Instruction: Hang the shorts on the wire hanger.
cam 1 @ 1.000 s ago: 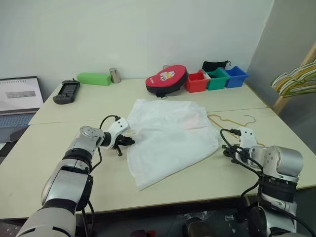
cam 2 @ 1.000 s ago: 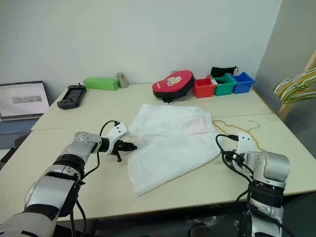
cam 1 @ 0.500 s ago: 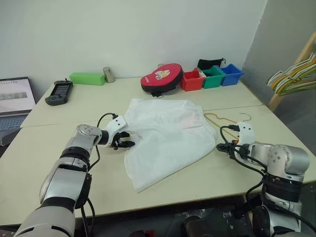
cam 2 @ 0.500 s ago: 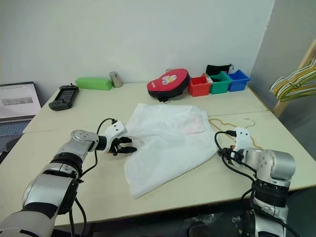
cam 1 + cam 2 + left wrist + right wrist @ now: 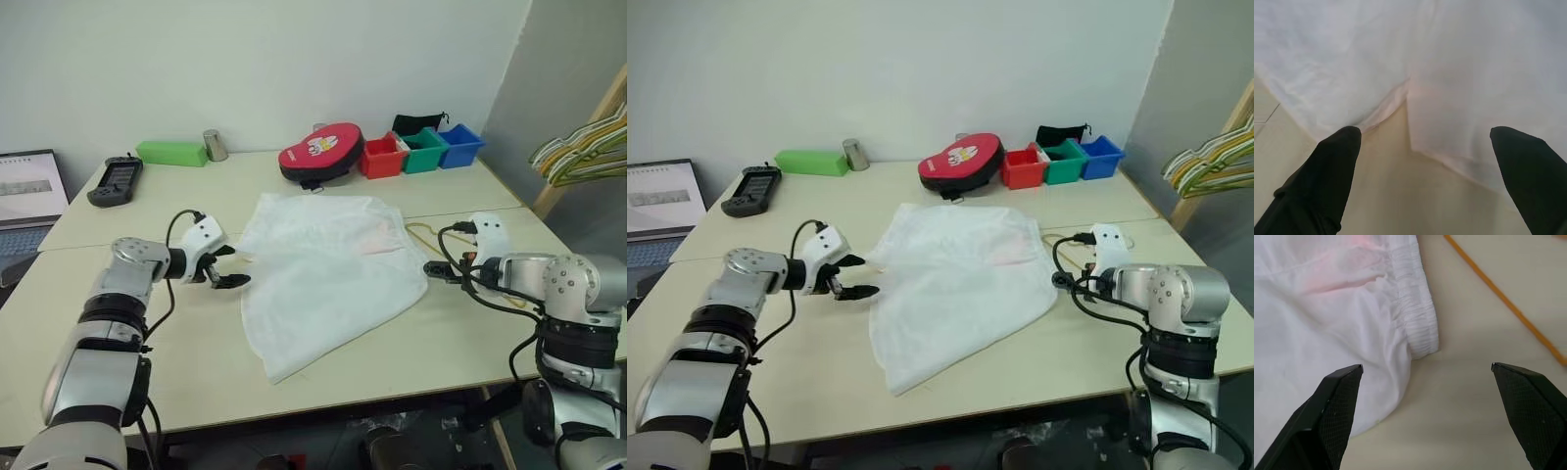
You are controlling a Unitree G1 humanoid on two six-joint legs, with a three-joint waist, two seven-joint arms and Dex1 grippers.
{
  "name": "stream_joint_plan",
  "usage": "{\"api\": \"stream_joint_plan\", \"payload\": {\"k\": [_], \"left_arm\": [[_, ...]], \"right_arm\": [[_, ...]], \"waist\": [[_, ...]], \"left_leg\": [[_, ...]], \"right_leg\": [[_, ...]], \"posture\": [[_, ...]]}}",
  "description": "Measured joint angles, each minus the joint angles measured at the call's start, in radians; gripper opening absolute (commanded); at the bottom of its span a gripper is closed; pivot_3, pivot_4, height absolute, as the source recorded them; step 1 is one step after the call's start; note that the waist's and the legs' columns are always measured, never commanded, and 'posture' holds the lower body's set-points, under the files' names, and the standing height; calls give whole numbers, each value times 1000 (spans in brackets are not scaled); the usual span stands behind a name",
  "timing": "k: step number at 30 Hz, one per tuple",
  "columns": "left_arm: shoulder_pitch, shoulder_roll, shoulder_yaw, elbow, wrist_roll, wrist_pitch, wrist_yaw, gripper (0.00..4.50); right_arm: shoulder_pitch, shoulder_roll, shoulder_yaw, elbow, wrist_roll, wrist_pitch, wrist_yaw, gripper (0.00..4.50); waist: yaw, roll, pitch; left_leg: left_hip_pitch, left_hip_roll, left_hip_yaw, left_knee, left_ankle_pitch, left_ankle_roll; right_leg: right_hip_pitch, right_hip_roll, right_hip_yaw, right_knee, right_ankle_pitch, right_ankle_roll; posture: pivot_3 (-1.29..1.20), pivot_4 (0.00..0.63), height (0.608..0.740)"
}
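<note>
The pale desk [image 5: 294,362] carries everything. Spread flat over its middle lie the shorts [image 5: 328,274], white and thin, with a faint pink-orange mark toward their far right part and the gathered waistband along the right edge. In the right wrist view the waistband corner rests on the desk, apart from the wire.

At the far edge stand a red round case [image 5: 320,154], then to its right a red bin [image 5: 382,159], a green bin [image 5: 419,154] and a blue bin [image 5: 457,147]. Far left are a green box [image 5: 171,153], a small metal cup [image 5: 212,145] and a black controller [image 5: 115,181], with a laptop [image 5: 27,201] at the left edge. A bunch of hangers [image 5: 578,149] hangs at the far right.

The left pincer [image 5: 221,270] hangs just left of the shorts' left edge, its fingers spread wide, touching no cloth. The right pincer [image 5: 443,269] hangs just right of the waistband, fingers likewise spread, gripping nothing.

The wire hanger [image 5: 431,233], thin and yellowish, lies on the desk by the shorts' right side, partly hidden by the right arm.
</note>
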Motion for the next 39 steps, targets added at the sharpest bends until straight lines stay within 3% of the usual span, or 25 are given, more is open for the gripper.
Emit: {"api": "stream_joint_plan", "payload": {"k": [2,5,6,9,14,19,24,32,38,39], "left_arm": [[56,28,16,-153,-27,65,-24,4500],[249,56,55,-567,-131,264,-46,4500],[292,51,57,-660,-152,306,-45,4500],[504,41,27,-1031,-236,439,-32,4500],[626,17,-43,-1205,-276,515,12,4500],[676,10,-75,-1274,-269,488,61,4500],[749,-18,-181,-1205,-175,377,131,4500],[733,-63,-210,-1145,-130,276,184,4500],[730,-57,-211,-1127,-130,264,188,4500],[727,-54,-211,-1121,-131,258,186,4327]], "right_arm": [[2,-139,142,-2,-11,-135,155,4461],[69,-388,359,38,-161,-648,524,4461],[82,-423,391,65,-199,-765,599,4461],[87,-483,512,243,-352,-1244,828,4461],[35,-440,554,525,-469,-1636,985,4461],[-85,-386,620,817,-651,-2005,974,4461],[-219,-296,707,1114,-882,-2252,807,4461],[-335,-212,759,1299,-1057,-2373,618,4461],[-362,-172,772,1336,-1098,-2421,582,4461],[-363,-168,772,1338,-1098,-2422,581,4296]], "waist": [[0,2,2],[5,3,2],[6,2,2],[9,3,2],[24,1,7],[27,-1,16],[23,-3,20],[29,-3,20],[27,-3,19],[26,-3,19]], "left_leg": [[0,1,1,-1,0,0],[-1,4,2,-4,-2,1],[-1,4,2,-4,-2,1],[-1,4,4,-3,-5,2],[1,3,3,2,-6,2],[23,2,5,1,-5,2],[23,2,9,1,-5,2],[24,1,14,3,-5,3],[26,1,17,3,-4,4],[26,1,17,3,-4,5]], "right_leg": [[0,-1,0,-2,-1,1],[2,-3,0,-11,-1,3],[2,-4,0,-12,-1,3],[2,-5,3,-12,-1,3],[4,-1,2,-8,-1,2],[25,-2,4,-11,-4,-6],[21,-2,12,-9,-3,-5],[23,-2,21,-9,-1,-5],[23,-2,26,-9,1,0],[23,-2,26,-9,2,-1]], "posture": [[-106,39,740],[-96,37,740],[-95,38,740],[-94,39,740],[-93,41,740],[-92,47,740],[-84,49,740],[-76,51,740],[-75,49,740],[-76,50,740]]}}
